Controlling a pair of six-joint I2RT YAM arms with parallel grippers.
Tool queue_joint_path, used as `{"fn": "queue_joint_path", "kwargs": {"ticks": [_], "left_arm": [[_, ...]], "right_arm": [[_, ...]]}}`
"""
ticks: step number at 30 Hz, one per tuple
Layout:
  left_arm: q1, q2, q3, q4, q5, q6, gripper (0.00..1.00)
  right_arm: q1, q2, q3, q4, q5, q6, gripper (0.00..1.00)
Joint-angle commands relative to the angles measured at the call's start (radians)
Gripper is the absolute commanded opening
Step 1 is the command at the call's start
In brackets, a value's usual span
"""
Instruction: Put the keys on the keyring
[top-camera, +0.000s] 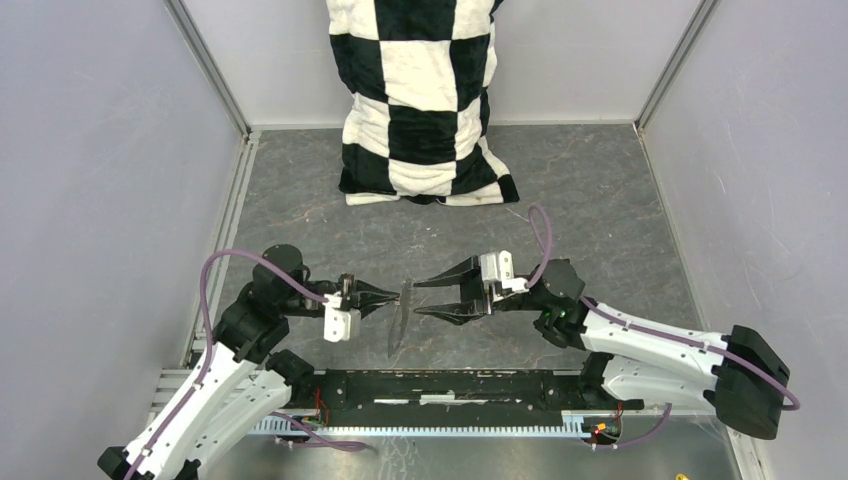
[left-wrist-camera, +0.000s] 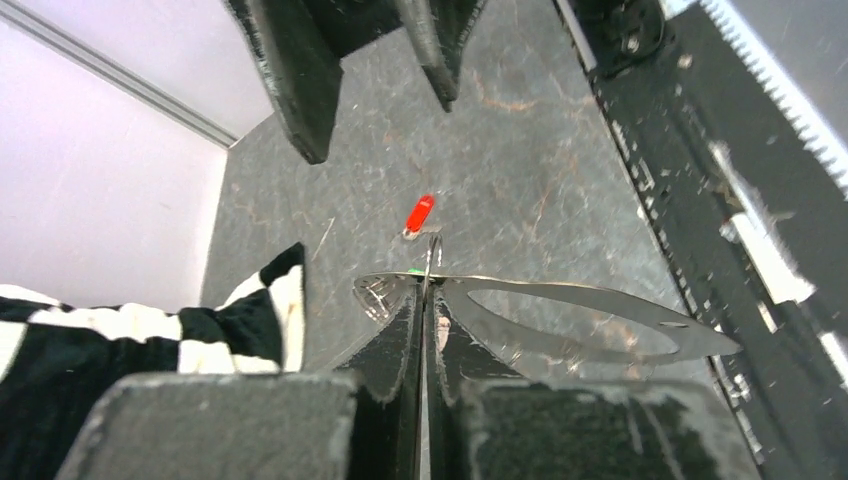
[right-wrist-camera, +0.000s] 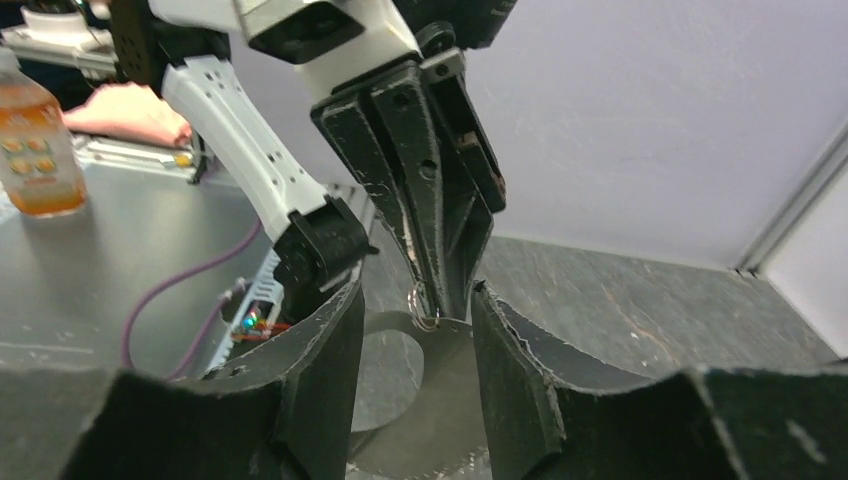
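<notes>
The left gripper (top-camera: 392, 298) is clamped on the thin silvery keyring (left-wrist-camera: 710, 340) — probably light, stiff, slippery; right gripper (top-camera: 416, 298) apart; the tiny red-headed key (left-wrist-camera: 420, 215) is best pinched by its plastic head.

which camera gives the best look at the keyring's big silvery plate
The left wrist view: the keyring's large silvery plate lies broadside, its opening plain, pinched at one end by the left gripper. The top external view shows it only edge-on, a thin sliver. The right wrist view catches a bit at that gripper's tips.
</notes>
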Motion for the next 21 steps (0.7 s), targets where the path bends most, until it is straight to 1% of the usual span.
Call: {"fn": "queue_joint_path", "kwargs": {"ticks": [1, 4, 6, 8, 11, 12, 13, 15, 17, 18, 21], "left_arm": [[0.0, -0.033, 0.016, -0.111, -0.029, 0.334, 0.02], [0.0, -0.054, -0.009, -0.112, -0.039, 0.384, 0.02], [-0.001, -0.043, -0.005, -0.113, -0.045, 0.338, 0.02], [0.0, -0.016, 0.012, -0.114, -0.051, 0.234, 0.02], [0.0, 0.025, 0.039, -0.114, -0.073, 0.044, 0.02], [0.0, 0.035, 0.042, -0.114, -0.083, -0.015, 0.02], [0.0, 0.043, 0.044, -0.114, -0.092, -0.078, 0.02], [0.0, 0.044, 0.042, -0.114, -0.119, -0.132, 0.02], [-0.001, 0.042, 0.041, -0.114, -0.142, -0.175, 0.02], [0.0, 0.043, 0.04, -0.115, -0.154, -0.203, 0.02], [0.0, 0.065, 0.052, -0.128, -0.185, -0.258, 0.02]], "right_arm": [[0.003, -0.051, 0.069, -0.277, 0.051, -0.174, 0.5], [-0.001, -0.077, 0.079, -0.376, 0.146, -0.211, 0.51], [-0.011, -0.081, 0.086, -0.445, 0.251, -0.201, 0.53], [-0.021, -0.072, 0.099, -0.51, 0.371, -0.167, 0.58], [-0.045, -0.057, 0.112, -0.617, 0.511, -0.089, 0.63], [-0.051, -0.051, 0.113, -0.648, 0.564, -0.039, 0.64], [-0.064, -0.041, 0.113, -0.684, 0.595, -0.006, 0.64], [-0.082, -0.023, 0.107, -0.751, 0.691, 0.056, 0.59], [-0.104, -0.008, 0.088, -0.793, 0.752, 0.093, 0.58], [-0.117, -0.005, 0.067, -0.798, 0.782, 0.111, 0.57], [-0.161, -0.012, -0.005, -0.737, 0.766, 0.167, 0.56]]}}
